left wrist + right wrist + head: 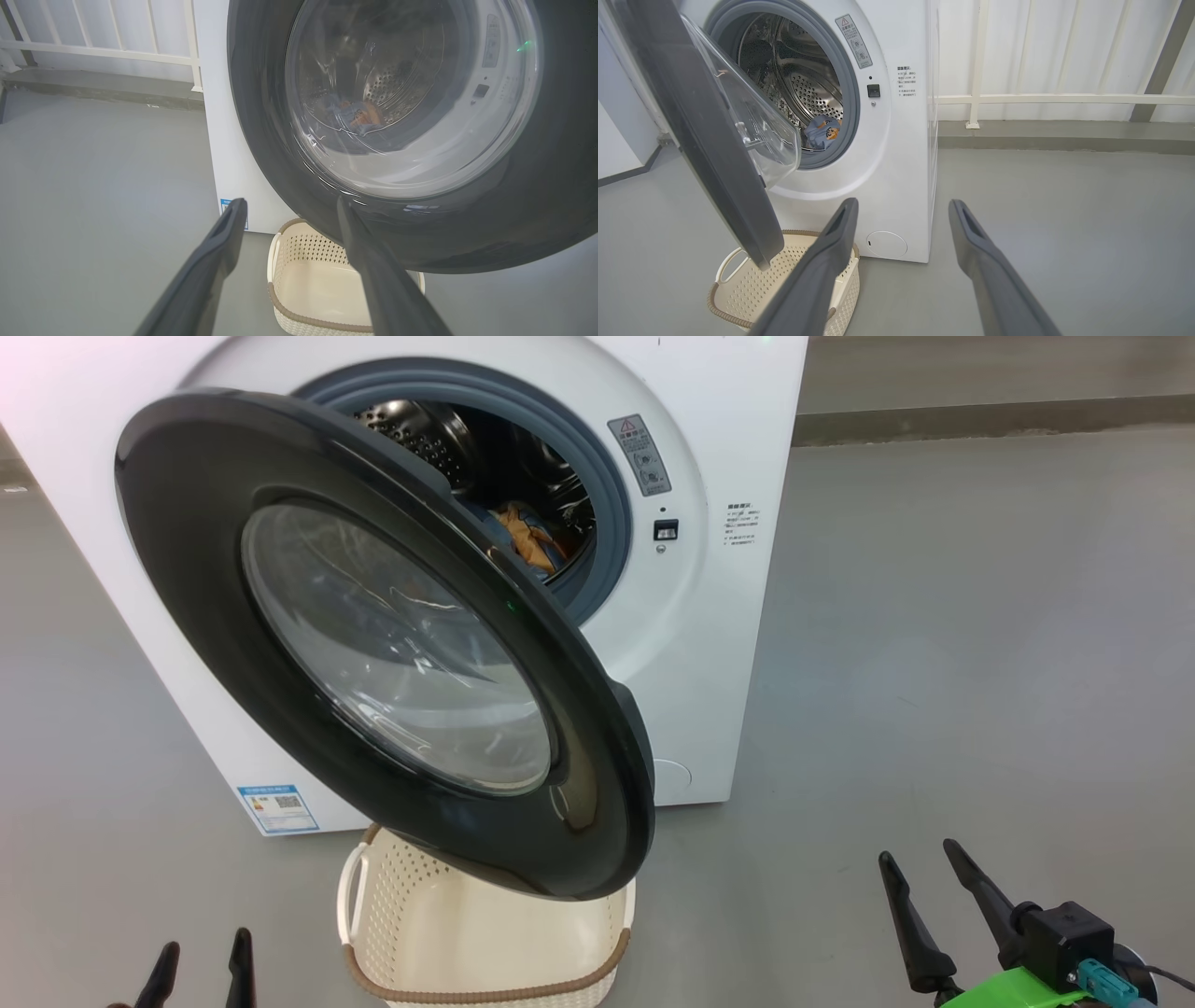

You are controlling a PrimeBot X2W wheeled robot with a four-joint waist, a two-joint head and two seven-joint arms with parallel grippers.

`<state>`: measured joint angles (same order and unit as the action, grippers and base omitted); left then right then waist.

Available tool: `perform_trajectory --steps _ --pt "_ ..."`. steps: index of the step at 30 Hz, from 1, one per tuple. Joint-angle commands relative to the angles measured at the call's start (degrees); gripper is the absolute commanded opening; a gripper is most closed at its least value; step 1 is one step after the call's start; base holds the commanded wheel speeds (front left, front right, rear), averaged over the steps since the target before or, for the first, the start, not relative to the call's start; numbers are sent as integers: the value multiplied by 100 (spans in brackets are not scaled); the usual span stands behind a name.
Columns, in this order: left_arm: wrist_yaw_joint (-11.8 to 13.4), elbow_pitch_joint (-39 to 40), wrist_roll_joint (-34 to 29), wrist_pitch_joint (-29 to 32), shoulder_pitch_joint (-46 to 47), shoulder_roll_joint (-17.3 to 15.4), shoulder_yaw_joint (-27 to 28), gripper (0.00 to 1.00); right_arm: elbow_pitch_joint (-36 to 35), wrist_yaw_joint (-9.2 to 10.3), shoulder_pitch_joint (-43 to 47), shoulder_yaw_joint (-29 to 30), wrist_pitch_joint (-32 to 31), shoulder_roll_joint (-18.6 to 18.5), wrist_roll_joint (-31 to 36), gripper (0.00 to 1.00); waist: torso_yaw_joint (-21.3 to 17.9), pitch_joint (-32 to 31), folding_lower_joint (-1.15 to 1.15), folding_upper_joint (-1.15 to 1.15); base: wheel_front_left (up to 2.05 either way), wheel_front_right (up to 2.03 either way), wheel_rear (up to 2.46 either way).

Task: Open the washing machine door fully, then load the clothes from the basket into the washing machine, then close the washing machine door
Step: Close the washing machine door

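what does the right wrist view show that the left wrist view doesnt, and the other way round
Right wrist view: the washing machine door edge-on, glass bowl bulging toward the drum; the grey gasket, the clothes seen directly inside, a warning sticker, the open right gripper.
Left wrist view: the door's outer face, the clothes through its glass, a corner of the blue label, the open left gripper.
Both: the white washing machine, the empty-looking basket on the floor under the door, a white railing.

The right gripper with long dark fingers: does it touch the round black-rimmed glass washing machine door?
Apart. The head view shows bare grey floor between the right gripper and the washing machine door.
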<state>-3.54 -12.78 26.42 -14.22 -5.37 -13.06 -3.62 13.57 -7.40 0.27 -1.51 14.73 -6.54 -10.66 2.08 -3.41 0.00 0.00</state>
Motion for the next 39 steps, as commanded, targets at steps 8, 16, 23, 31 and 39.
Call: perform_trajectory --steps 8,16,23,31,39 --pt "56 174 -54 -78 102 -91 199 100 -123 -9 -166 -160 27 -35 8 0 16 -13 0 0 0 0 0" --pt "93 196 -29 -78 77 -105 190 100 -122 -9 -173 -184 27 -26 1 0 27 -18 0 0 0 0 0" --pt "116 221 11 -78 44 -104 193 100 -216 -9 -224 -160 27 -8 -19 0 22 5 0 0 0 0 0" --pt "149 262 42 -78 -17 -62 232 100 -906 -9 -456 -257 27 86 -113 0 28 7 0 0 0 0 0" --pt "137 298 -11 -78 20 -36 145 100 -1778 -9 -994 -632 27 141 -212 0 156 20 0 0 0 0 0"
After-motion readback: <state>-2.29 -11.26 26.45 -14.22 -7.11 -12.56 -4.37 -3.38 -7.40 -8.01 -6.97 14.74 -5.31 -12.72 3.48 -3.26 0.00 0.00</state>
